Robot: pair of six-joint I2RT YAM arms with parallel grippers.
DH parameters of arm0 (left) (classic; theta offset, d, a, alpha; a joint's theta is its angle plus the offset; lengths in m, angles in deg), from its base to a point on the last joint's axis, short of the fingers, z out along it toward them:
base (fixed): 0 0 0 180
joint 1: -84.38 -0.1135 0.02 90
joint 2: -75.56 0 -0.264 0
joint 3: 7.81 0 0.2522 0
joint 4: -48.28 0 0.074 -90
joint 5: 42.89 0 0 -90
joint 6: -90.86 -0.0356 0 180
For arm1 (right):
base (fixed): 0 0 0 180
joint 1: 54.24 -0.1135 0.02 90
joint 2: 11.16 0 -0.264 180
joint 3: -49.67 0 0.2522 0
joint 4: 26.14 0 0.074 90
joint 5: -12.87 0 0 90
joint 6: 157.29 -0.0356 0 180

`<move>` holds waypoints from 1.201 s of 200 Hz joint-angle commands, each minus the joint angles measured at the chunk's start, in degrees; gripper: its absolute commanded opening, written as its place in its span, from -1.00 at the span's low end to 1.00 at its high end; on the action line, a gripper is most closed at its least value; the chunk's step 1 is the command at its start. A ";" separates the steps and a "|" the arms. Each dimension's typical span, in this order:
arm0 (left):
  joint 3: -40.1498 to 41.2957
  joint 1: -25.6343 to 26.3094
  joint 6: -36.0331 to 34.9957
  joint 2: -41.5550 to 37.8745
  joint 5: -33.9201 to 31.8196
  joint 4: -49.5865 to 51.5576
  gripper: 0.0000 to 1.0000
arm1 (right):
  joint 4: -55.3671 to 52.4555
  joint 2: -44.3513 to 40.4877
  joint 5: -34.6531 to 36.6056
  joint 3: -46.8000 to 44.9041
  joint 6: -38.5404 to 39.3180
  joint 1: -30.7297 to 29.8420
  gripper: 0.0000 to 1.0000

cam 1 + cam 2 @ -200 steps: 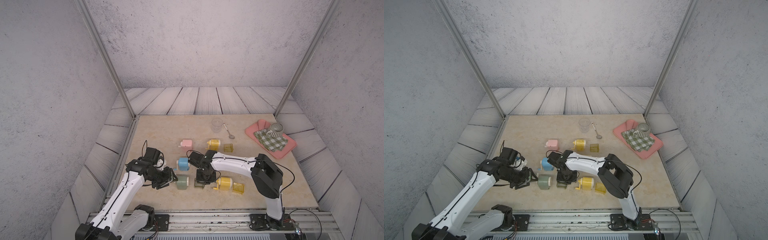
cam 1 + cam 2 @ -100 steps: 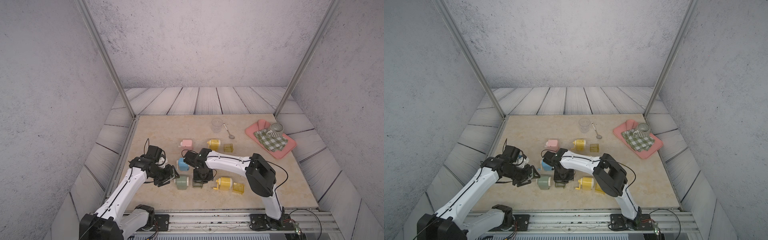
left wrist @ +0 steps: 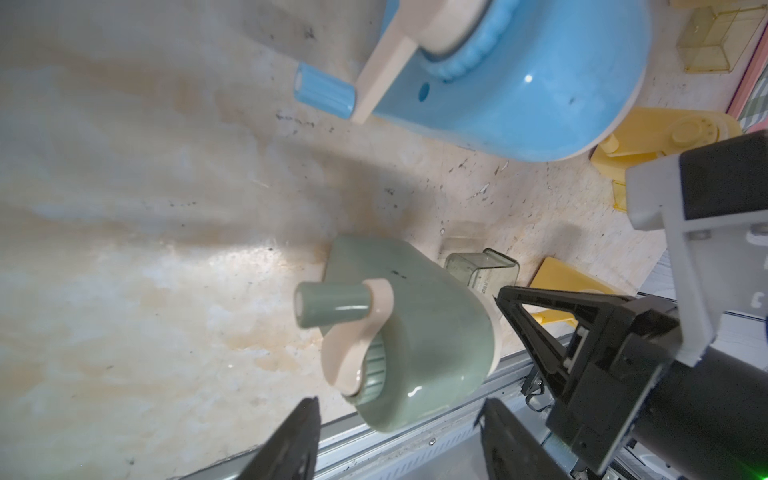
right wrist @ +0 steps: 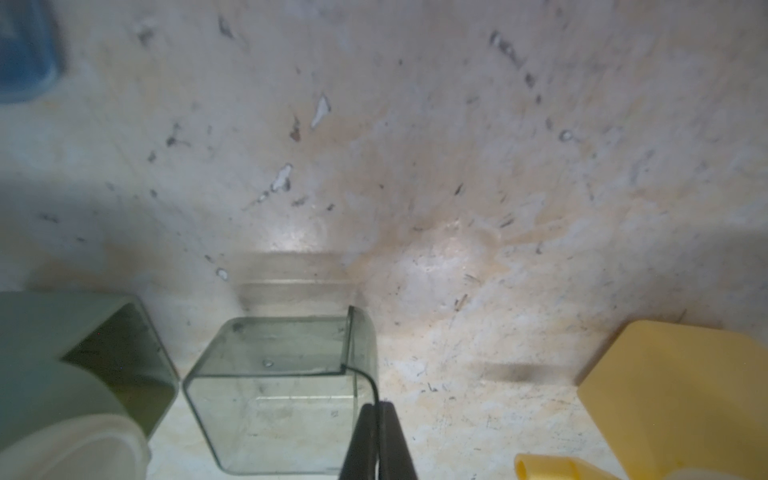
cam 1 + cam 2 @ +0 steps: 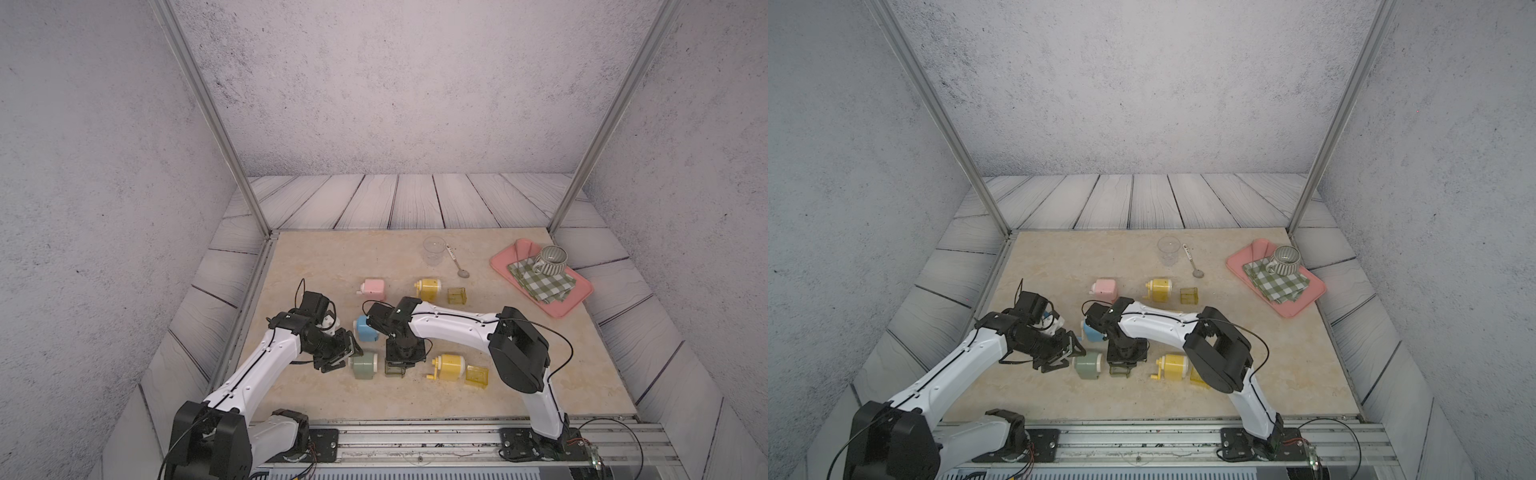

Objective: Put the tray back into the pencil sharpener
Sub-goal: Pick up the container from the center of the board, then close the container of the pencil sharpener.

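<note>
Near the front edge of the bench, both arms bend in over the same spot, the left arm from one side and the right arm from the other. Between them the green sharpener sits with its long axis running across, arm to arm. Its crank end faces the left arm, and the empty slot opens toward the right arm.

The left end effector is at the crank end with its fingers spread to either side of the body. Whether they touch it I cannot tell from here.

The tray, small and clear with a green tint, rests on the bench just beside the slot, on the right arm's side, with a thin gap between them. It sits open side up, with its rounded front wall away from the sharpener. Its sliding axis therefore lies roughly along the sharpener's own, though it may be skewed a touch.

The right end effector hangs over the tray from above, pressed together on that far wall and pinching it. The right arm is plainly the nearer to the tray. To my eye the coming move is a short push straight toward the left arm, which would need to brace the body.
</note>
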 commanded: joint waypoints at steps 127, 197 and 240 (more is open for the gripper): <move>2.00 3.77 1.93 1.42 -1.72 -1.62 0.24 | -2.67 3.95 -0.96 5.05 -0.83 -1.39 -0.88; 2.00 3.96 1.99 1.51 -1.95 -1.63 0.24 | -4.94 6.07 -1.05 8.28 -0.41 -1.43 -0.88; 2.09 4.13 1.96 1.85 -1.94 -1.73 0.24 | -5.91 7.10 -1.31 9.28 -0.32 -1.83 -0.88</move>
